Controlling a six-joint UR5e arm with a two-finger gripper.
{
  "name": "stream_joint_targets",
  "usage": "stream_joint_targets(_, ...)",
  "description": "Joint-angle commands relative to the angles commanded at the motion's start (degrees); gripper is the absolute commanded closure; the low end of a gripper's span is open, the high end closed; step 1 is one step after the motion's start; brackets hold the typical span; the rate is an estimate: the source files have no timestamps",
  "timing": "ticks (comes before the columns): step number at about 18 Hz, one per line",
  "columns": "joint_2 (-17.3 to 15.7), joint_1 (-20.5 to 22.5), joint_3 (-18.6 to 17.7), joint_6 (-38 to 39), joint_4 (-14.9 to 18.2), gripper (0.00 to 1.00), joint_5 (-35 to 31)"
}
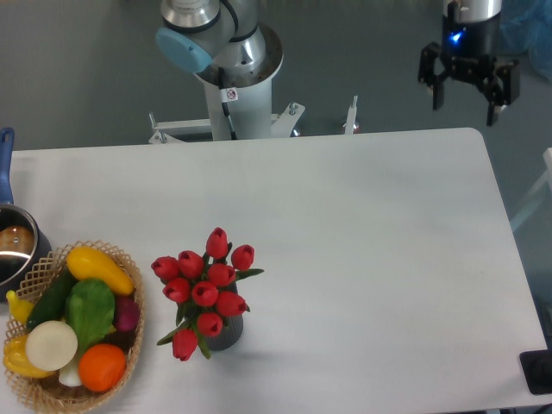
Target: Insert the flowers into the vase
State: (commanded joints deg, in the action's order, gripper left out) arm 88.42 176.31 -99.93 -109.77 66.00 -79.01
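Near the table's left front, flowers stand in the vase; task looks done, gripper spread empty far right.

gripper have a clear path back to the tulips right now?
Probably yes. The gripper hangs open and empty past the table's far right corner, while the tulips stand in the vase near the front left. Only bare table lies between; the basket sits to their left, off the path.
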Motion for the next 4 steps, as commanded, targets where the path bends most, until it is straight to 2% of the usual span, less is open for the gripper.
stream_joint_targets(4,-0.44,0.09,-0.18,0.0,0.18,0.0,0.35)
